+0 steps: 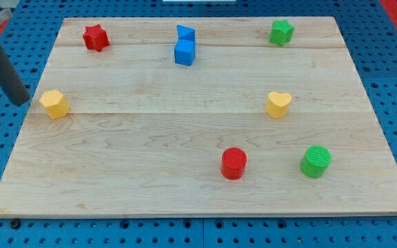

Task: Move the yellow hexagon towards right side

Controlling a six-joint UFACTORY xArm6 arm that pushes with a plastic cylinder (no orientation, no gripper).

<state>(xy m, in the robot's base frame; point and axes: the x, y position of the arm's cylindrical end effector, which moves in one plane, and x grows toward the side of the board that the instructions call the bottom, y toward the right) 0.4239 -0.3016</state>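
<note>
Yellow hexagon (54,103) just right of my tip (21,101), apart.

My tip (21,101) sits just off the board (185,179), at the view's left, beside the hexagon (54,103). Along the view's top lie a star (96,37), a triangle, a cube and another star (280,32). A heart (278,104) lies at the view's right, two cylinders (234,163) (316,161) below it.

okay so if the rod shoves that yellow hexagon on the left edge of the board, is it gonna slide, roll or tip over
Probably slide: the yellow hexagon looks squat and flat-bottomed on the smooth wooden board, so tipping or rolling seems unlikely. It looks small and rigid, likely light. My tip sits just to its left in the view; an off-centre push against its angled sides may spin it or let it slip sideways.
</note>
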